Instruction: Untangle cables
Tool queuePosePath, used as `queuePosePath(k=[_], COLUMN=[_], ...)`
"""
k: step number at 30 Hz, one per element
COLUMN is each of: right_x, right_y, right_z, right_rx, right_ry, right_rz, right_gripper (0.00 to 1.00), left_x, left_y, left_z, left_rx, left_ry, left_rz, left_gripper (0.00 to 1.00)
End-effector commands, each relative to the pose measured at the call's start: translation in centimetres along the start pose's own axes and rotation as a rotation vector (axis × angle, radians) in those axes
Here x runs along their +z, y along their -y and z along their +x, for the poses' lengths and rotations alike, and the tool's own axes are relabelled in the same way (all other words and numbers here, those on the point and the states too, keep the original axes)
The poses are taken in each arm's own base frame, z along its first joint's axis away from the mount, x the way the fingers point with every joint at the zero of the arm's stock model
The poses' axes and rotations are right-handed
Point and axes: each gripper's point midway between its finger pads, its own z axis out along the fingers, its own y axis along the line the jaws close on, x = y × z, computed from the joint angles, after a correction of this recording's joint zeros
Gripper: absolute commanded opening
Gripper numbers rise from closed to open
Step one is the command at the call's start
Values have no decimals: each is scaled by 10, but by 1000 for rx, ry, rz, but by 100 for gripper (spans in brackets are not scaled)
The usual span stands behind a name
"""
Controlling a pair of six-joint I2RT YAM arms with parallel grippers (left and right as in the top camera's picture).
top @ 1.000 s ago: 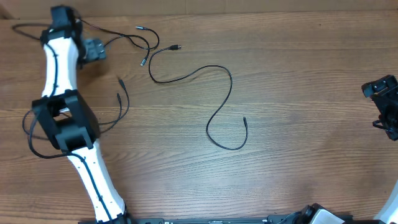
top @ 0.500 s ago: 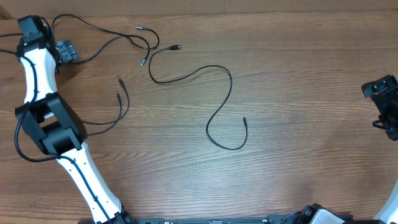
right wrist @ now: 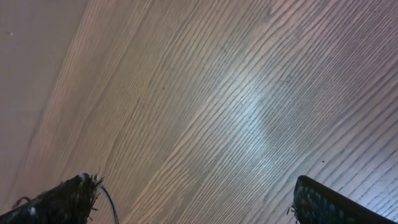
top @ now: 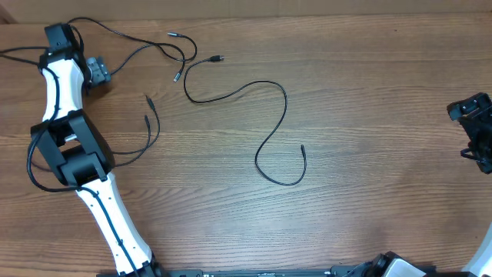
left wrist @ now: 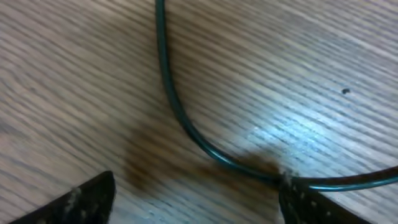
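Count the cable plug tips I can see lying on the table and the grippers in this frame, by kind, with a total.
Cable plug tips: 6
Grippers: 2, the left gripper and the right gripper
Total: 8

The tabletop [top: 369, 115] is brown wood with fine grain lines. A paler tan strip [top: 307, 6] runs along its far edge. In the left wrist view one small dark speck [left wrist: 346, 91] sits on the wood.
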Motion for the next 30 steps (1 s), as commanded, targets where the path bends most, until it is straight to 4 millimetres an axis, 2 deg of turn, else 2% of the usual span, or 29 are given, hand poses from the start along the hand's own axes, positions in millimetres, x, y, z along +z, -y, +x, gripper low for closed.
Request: queuePosePath(k=[1, 2, 4, 5, 7, 9, 12, 15, 19, 21, 23, 24, 25, 26, 30], right_x=[-3, -4, -4, -3, -3, -4, -4, -4, -4, -4, -4, -4, -3, -4, -4], right_y=[-1, -1, -1, -1, -1, -1, -1, -1, -1, -1, -1, -1, -1, -1, -1], right_z=[-5, -5, -5, -5, -5, -5, -5, -5, -5, -5, -5, -5, -5, -5, -5], right_rx=[-11, -12, -12, -11, -11, -12, -12, -12, -12, -12, -12, -12, -11, -12, -12], right_ry=[21, 22, 22, 21, 21, 22, 22, 22, 22, 22, 22, 22, 21, 22, 22], right_rz=[2, 2, 2, 2, 2, 2, 2, 2, 2, 2, 2, 2, 2, 2, 2], right_gripper=[100, 100, 100, 100, 100, 100, 100, 100, 100, 100, 100, 100, 100, 100, 100], left_x=[11, 10, 10, 9, 8, 6, -2, -21, -70, -98, -129, -141, -153, -164, -193], left_y=[-21, -25, -34, -38, -46, -55, -63, -65, -55, -42, -22, -12, -1, 8, 41], left_z=[10, 13, 19, 24, 36, 46, 55, 52, 30, 20, 10, 7, 5, 3, 6], left_rx=[-4, -2, -1, -1, 0, -11, -60, -91, -150, -204, -245, -248, -246, -243, -222], left_ry=[-33, -43, -71, -92, -141, -188, -228, -235, -186, -156, -130, -122, -115, -111, -128], left_rz=[-110, -129, -158, -169, -184, -195, -209, -210, -140, -69, 54, 110, 168, 217, 372], left_gripper=[75, 73, 55, 50, 48, 40, 41, 41, 50, 55, 59, 66, 79, 100, 100])
